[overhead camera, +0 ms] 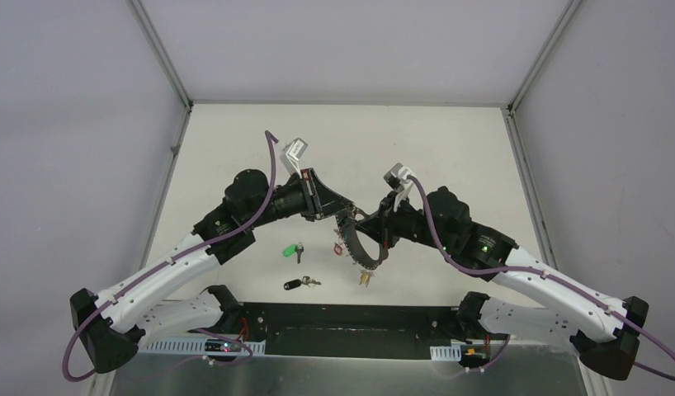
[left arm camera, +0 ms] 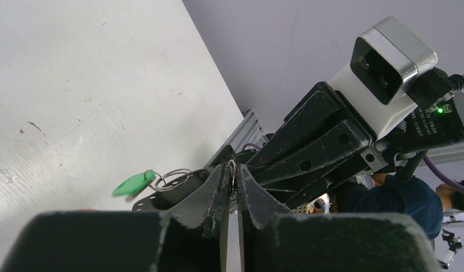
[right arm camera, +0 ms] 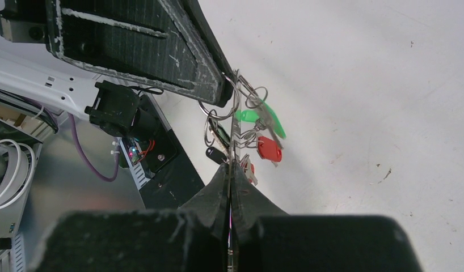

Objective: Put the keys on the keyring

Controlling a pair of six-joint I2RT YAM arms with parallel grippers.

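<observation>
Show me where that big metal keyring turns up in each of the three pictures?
Top external: the keyring is at centre, held between the two arms' tips.
Left wrist: bottom centre, the keyring is a thin edge pinched between the near fingers.
Right wrist: centre, the keyring is a thin vertical line, with a red-capped key beside it.
Shared landmark: the left gripper, clamped on the ring in all three views.

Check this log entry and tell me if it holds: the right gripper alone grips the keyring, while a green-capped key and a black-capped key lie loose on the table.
Not alone: the left wrist view shows the left gripper also shut on the keyring. The right gripper grips it too, and the green-capped key and black-capped key lie loose on the table.
</observation>
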